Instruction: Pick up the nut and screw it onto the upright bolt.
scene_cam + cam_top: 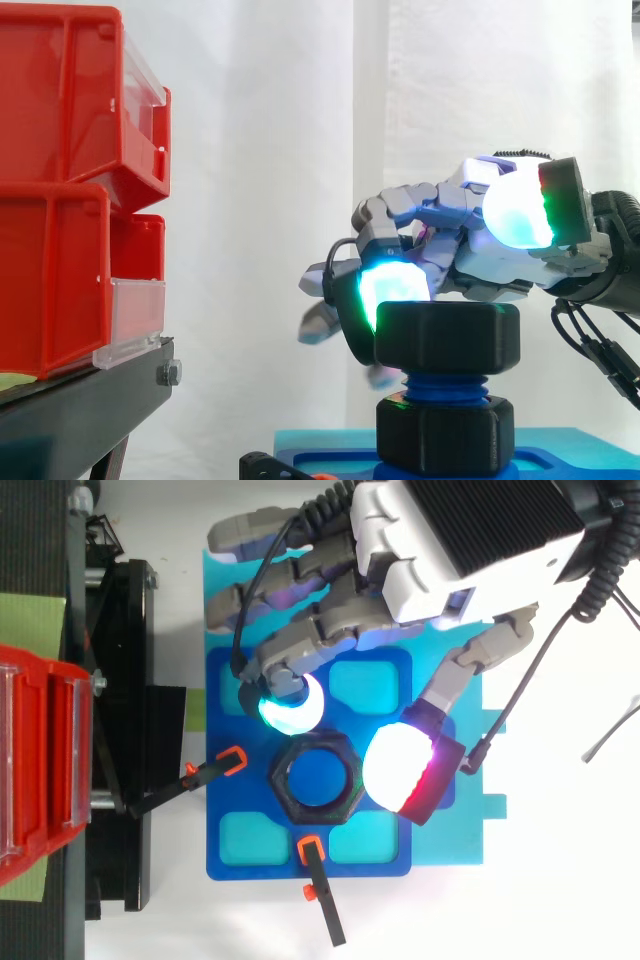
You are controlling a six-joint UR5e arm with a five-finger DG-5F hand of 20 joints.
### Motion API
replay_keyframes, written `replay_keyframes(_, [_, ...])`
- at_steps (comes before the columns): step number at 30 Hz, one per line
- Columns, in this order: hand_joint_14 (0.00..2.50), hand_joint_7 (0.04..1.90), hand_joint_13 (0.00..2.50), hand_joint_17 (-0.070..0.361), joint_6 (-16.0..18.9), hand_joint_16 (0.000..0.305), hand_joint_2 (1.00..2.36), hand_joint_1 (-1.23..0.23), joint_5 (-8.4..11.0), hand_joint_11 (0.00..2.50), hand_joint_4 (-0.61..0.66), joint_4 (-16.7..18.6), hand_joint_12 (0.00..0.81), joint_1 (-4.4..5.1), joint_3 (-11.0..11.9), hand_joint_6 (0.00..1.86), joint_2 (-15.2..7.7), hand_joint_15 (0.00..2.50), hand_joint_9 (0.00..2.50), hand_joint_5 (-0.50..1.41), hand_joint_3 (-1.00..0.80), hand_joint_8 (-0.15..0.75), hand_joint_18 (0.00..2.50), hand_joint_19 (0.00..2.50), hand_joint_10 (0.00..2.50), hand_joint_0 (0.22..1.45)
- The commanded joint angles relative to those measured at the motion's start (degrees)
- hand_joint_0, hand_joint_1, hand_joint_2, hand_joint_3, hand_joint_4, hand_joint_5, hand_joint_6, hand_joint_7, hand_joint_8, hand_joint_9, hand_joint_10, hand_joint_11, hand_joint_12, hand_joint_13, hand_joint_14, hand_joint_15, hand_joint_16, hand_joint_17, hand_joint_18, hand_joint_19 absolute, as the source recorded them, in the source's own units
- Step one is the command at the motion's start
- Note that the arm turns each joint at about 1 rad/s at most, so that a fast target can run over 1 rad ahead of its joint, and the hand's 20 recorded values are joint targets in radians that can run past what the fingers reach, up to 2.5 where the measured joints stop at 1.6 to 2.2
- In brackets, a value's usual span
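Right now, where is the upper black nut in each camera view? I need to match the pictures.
Side view: nut low, right of centre, on the blue bolt, above a second black nut.
Top view: nut is the black hexagonal ring at centre, with blue showing through its hole.
Shared landmark: the dark blue plate beneath the bolt.

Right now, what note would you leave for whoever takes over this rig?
The black hexagonal plastic nut sits atop the blue threaded upright bolt, above a black hexagonal collar at its foot.
The hand is beside the nut; whether it grips is unclear.
Done: nut set on the bolt.
Left: screw it down; bare thread shows beneath.
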Motion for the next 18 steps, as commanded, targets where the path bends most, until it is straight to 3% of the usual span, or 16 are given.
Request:
replay_keyframes(1, [0.00, 1.28, 0.80, 0.022, 0.0, 0.010, 1.00, -0.28, -0.08, 0.00, 0.07, 0.1, 0.185, -0.18, 0.1, 0.61, 0.0, 0.00, 1.33, 0.05, -0.50, 0.188, 0.33, 0.00, 0.00, 0.51])
replay_keyframes(4, [0.00, 1.27, 1.02, 0.011, 0.0, 0.005, 1.00, -0.29, -0.08, 0.03, 0.06, 0.0, 0.157, -0.18, 0.2, 0.62, 0.0, 0.01, 1.61, 0.07, -0.50, 0.169, 0.55, 0.00, 0.00, 0.51])
replay_keyframes(7, [0.00, 1.26, 1.20, 0.004, 0.1, 0.002, 1.00, -0.31, -0.17, 0.17, 0.07, 0.0, 0.142, -0.27, 0.3, 0.63, 0.0, 0.01, 1.86, 0.07, -0.50, 0.235, 0.79, 0.00, 0.01, 0.51])
replay_keyframes(10, [0.00, 1.31, 1.20, 0.008, 0.1, 0.003, 1.00, -0.30, -0.35, 0.20, 0.07, -0.2, 0.147, -0.44, 0.9, 0.61, 0.0, 0.01, 1.87, 0.07, -0.50, 0.260, 0.78, 0.00, 0.01, 0.51])
replay_keyframes(12, [0.00, 1.49, 1.13, 0.015, 0.1, 0.007, 1.00, -0.30, -0.87, 0.20, 0.11, -0.4, 0.161, -0.44, 1.7, 0.50, 0.0, 0.00, 1.83, 0.07, -0.50, 0.267, 0.70, 0.00, 0.01, 0.50])
replay_keyframes(16, [0.00, 1.07, 0.92, 0.040, 0.1, 0.018, 1.00, -0.28, -2.02, 0.12, 0.22, -1.8, 0.204, -0.62, 4.3, 0.50, 0.0, 0.00, 1.50, -0.03, -0.50, 0.266, 0.51, 0.00, 0.00, 0.49])
replay_keyframes(18, [0.00, 0.98, 0.83, 0.047, 0.1, 0.021, 1.00, -0.29, -2.46, 0.09, 0.22, -2.9, 0.215, -0.71, 5.5, 0.50, 0.0, 0.00, 1.39, -0.06, -0.50, 0.254, 0.41, 0.00, 0.00, 0.49])
